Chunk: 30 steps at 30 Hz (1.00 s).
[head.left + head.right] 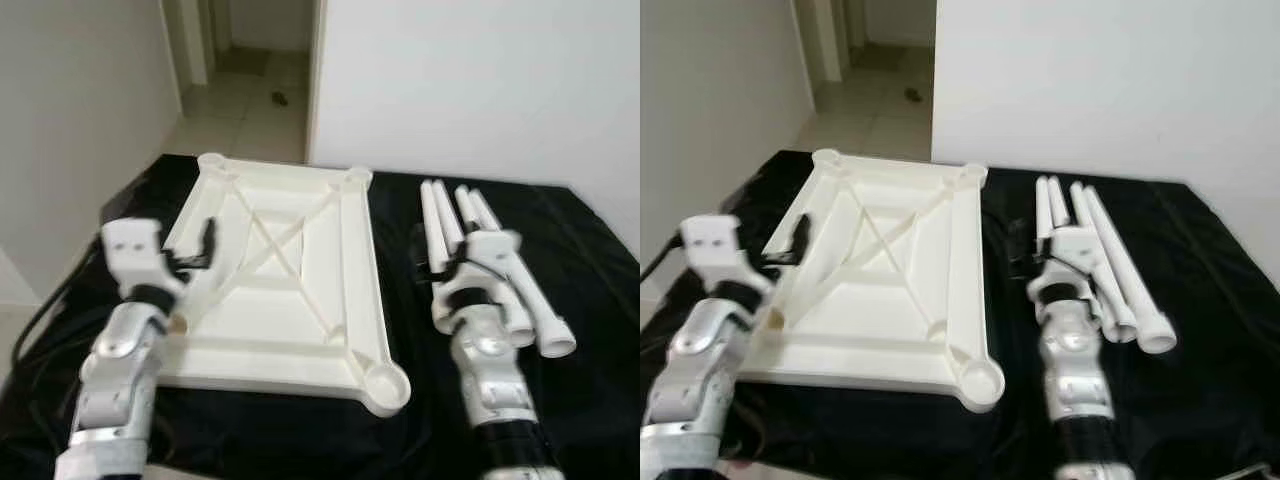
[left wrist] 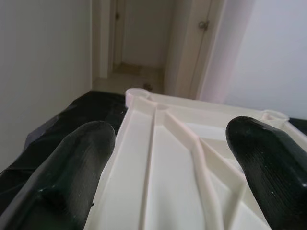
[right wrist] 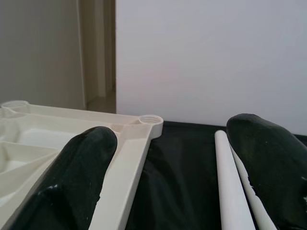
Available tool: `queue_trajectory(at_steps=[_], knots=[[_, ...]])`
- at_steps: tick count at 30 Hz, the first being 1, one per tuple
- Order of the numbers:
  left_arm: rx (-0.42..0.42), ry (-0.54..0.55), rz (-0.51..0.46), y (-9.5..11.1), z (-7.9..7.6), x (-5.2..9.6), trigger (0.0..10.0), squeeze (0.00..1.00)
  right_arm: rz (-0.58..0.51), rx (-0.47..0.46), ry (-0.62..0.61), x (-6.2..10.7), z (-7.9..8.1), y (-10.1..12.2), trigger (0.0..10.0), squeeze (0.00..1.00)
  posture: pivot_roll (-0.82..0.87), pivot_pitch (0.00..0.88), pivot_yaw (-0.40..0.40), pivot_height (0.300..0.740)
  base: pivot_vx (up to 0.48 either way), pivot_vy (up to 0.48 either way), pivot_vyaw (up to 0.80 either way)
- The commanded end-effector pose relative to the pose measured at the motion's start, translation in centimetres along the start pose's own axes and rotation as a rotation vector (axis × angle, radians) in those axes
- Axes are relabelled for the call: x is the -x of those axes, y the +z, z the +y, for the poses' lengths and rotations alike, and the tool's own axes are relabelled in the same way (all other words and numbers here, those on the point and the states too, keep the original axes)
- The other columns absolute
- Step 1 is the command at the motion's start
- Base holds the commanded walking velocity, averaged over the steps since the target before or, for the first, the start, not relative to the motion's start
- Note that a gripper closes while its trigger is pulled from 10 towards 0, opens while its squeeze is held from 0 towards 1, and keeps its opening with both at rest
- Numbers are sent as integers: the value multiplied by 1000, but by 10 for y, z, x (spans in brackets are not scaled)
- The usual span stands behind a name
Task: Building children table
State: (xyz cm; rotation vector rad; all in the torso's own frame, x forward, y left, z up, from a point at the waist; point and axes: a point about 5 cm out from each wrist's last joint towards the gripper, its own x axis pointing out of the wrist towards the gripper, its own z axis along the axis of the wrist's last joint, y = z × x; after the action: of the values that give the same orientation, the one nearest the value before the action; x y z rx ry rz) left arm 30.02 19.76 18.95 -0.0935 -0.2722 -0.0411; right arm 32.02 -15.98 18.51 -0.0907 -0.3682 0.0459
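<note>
White tabletop (image 1: 300,290) upside-down, black cloth (image 1: 590,260) margin all round.

The white plastic tabletop (image 1: 290,275) lies upside down on a black cloth (image 1: 590,260), its ribbed underside up, with crossing diagonal ribs in the middle and a round leg socket at each corner. Its left edge lies directly under and ahead of the left gripper (image 1: 205,245), whose fingers (image 2: 72,177) stand apart over that rim. The right edge of the tabletop sits just left of the right gripper (image 1: 425,255). Four white tube legs (image 1: 470,250) lie side by side, flat on the cloth, below and ahead of that gripper, fanning slightly apart toward their open near ends.
</note>
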Motion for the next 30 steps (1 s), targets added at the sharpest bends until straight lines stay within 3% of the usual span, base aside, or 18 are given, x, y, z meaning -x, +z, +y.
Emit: queue_trajectory(at_steps=[1,11,16,24,30], knots=[[9,-16,3,-1,-6,0,10000,0,18,11,-30,3,-10,-4,10000,0,46,47,-23,740,0,0,0],[-15,-76,48,-11,-10,-1,10000,0,37,11,-41,-2,-11,-4,10000,0,22,49,-19,740,0,0,0],[-23,-81,66,-11,-9,-3,10000,0,105,9,-78,-6,-16,-8,10000,0,20,49,-4,740,0,0,0],[-74,-210,68,4,-12,-4,10000,0,230,49,-163,-10,-17,-16,10000,0,25,47,1,740,0,0,0],[-93,-281,64,13,-15,-6,10000,0,304,16,-182,-9,-18,-23,10000,0,35,47,-2,740,0,0,0]])
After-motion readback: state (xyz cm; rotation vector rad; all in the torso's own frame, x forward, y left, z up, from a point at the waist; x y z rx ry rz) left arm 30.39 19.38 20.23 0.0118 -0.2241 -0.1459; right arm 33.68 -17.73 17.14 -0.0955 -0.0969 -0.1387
